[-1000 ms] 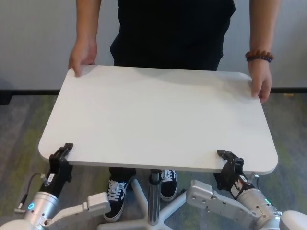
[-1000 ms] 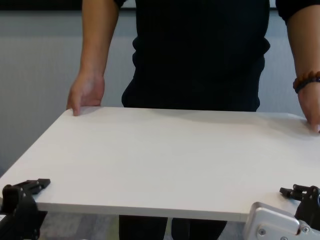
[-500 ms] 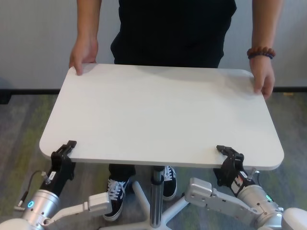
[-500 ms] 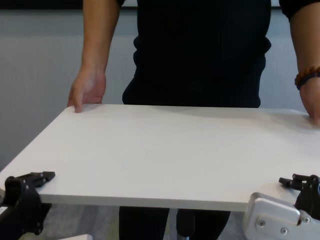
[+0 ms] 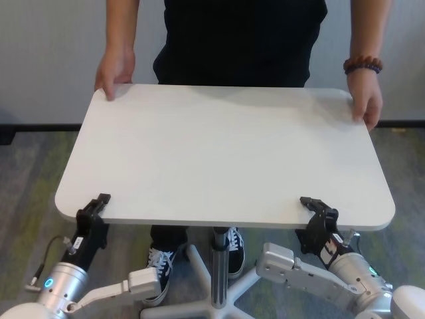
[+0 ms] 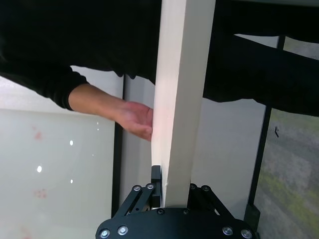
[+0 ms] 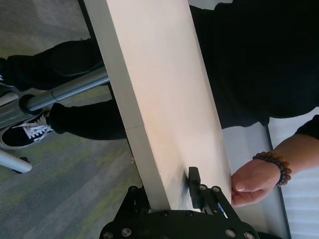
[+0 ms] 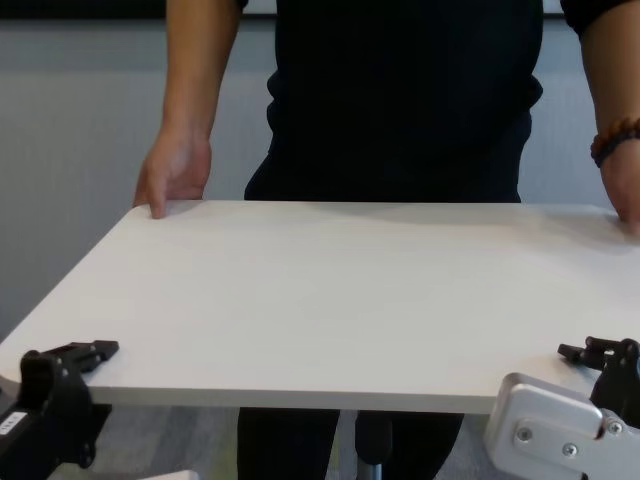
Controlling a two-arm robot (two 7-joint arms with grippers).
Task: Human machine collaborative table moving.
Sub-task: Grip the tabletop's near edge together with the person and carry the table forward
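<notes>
The white table [image 5: 219, 153] stands between me and the human [image 5: 239, 40], who wears a black top. The human holds both far corners, with a brown beaded bracelet [image 5: 362, 65] on the wrist at the right. My left gripper [image 5: 93, 216] is shut on the table's near edge by the left corner. It clamps the thin edge [image 6: 179, 99] in the left wrist view. My right gripper [image 5: 317, 216] is shut on the near edge towards the right corner. The right wrist view shows its jaws closed over the tabletop [image 7: 159, 99]. The chest view shows both claws on the edge, the left gripper [image 8: 60, 365] and the right gripper [image 8: 600, 360].
The grey centre pole [image 5: 219, 266] runs down to a white star base with legs spreading over grey carpet. The human's black sneakers [image 5: 159, 266] stand beside the pole under the table. A pale wall with a dark skirting [image 5: 40, 126] runs behind the human.
The tabletop has shifted slightly away from me and to the right. Both grippers and the human's hands have kept their hold and moved with it.
</notes>
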